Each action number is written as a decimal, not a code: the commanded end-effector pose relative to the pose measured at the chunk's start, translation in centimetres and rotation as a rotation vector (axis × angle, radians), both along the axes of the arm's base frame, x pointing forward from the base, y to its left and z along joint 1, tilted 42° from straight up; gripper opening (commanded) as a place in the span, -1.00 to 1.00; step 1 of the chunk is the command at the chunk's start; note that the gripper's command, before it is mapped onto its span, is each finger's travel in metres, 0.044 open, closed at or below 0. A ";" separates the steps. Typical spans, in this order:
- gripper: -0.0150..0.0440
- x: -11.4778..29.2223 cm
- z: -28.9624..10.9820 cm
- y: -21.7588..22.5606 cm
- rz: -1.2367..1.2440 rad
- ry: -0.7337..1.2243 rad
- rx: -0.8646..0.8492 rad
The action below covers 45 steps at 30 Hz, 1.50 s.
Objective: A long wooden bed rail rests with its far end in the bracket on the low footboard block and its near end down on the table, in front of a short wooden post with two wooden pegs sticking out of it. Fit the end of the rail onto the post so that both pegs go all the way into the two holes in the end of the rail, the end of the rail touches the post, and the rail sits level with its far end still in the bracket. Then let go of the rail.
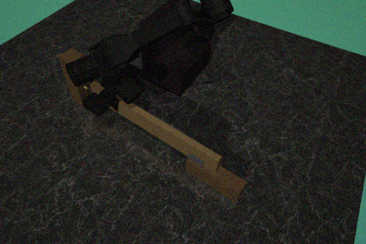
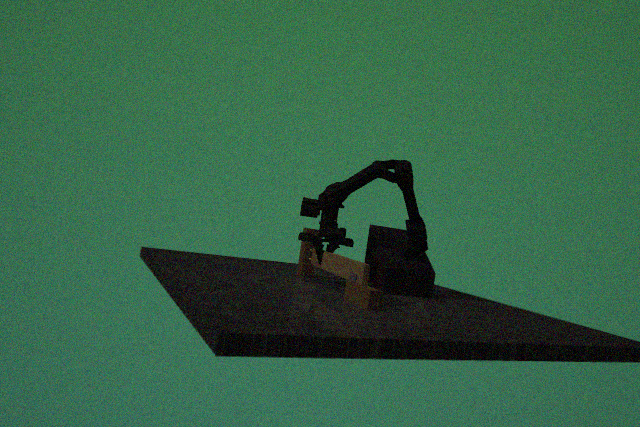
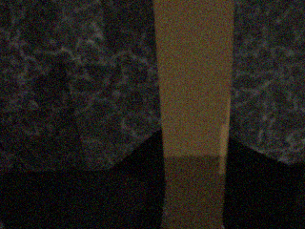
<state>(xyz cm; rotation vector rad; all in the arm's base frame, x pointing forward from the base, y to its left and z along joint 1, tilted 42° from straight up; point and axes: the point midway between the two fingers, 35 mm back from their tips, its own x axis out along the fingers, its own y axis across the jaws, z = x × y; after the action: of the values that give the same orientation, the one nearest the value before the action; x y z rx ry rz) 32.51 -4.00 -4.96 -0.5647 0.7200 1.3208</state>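
Note:
The long wooden rail (image 1: 165, 133) (image 2: 343, 266) (image 3: 195, 86) runs from the footboard block (image 1: 218, 180) (image 2: 361, 294) up to the short post (image 1: 69, 59) (image 2: 306, 251). Its far end sits in the grey bracket (image 1: 195, 159). My gripper (image 1: 110, 99) (image 2: 330, 246) is shut on the rail's near end, just in front of the post, and holds it lifted off the table. A pale peg (image 1: 85, 87) shows between the post and the rail's end. In the wrist view my dark fingers flank the rail at the bottom.
The robot's dark base box (image 1: 177, 58) (image 2: 395, 262) stands right behind the rail. The dark marbled table (image 1: 266, 102) (image 2: 258, 298) has its edges far from the work area.

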 end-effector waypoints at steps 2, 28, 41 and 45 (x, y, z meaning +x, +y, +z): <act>-0.49 0.1 0.0 -0.6 -0.008 -0.009 -0.001; -0.49 0.1 -0.5 -1.3 -0.008 -0.009 -0.001; -0.49 0.1 -0.7 -1.6 -0.008 -0.009 -0.002; -0.49 0.1 -0.8 -1.7 -0.008 -0.009 -0.002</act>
<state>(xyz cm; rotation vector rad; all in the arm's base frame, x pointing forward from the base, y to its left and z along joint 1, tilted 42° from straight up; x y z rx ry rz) 32.33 -5.01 -5.86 -0.5618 0.7190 1.3244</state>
